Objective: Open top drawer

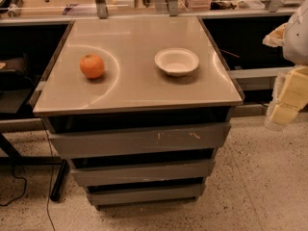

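The top drawer (139, 139) is the widest of three grey fronts under the metal counter top (134, 88). It has small pale scratches right of centre. Its front lines up with the cabinet and a dark gap runs above it. No inside shows. My gripper (284, 102) is a pale yellowish shape at the right edge of the camera view, hanging in the air beside the cabinet's right corner. It is a little above drawer height, apart from the drawer and touching nothing.
An orange (92, 66) and a white bowl (176, 61) sit on the counter top. Two narrower grey drawers (142, 172) lie below the top one. A black table leg and cables (57, 182) stand on the speckled floor at left. Cluttered benches run behind.
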`<state>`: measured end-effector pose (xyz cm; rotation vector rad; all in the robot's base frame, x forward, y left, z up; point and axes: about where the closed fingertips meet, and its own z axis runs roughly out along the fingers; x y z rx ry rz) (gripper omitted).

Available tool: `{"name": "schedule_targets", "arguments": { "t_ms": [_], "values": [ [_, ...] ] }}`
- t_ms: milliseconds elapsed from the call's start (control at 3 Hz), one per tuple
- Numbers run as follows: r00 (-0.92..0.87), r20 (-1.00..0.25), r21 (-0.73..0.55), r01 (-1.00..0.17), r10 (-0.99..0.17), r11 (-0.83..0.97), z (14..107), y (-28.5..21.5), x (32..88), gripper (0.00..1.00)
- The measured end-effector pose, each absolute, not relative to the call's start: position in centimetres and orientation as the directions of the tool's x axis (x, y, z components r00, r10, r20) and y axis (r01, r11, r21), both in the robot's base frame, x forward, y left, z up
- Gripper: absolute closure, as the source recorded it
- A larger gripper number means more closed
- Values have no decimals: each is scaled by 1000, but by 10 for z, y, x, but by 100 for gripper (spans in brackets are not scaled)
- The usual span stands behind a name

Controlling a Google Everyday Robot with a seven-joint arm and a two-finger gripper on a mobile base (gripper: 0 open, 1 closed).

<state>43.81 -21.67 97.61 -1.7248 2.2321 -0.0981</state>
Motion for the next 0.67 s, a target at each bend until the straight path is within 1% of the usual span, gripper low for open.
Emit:
{"name": "schedule_targets", "arguments": {
  "t_ms": [667],
  "values": [
    [-220,-214,-238,-933,-952,269,972,-213,435,0]
  ]
}}
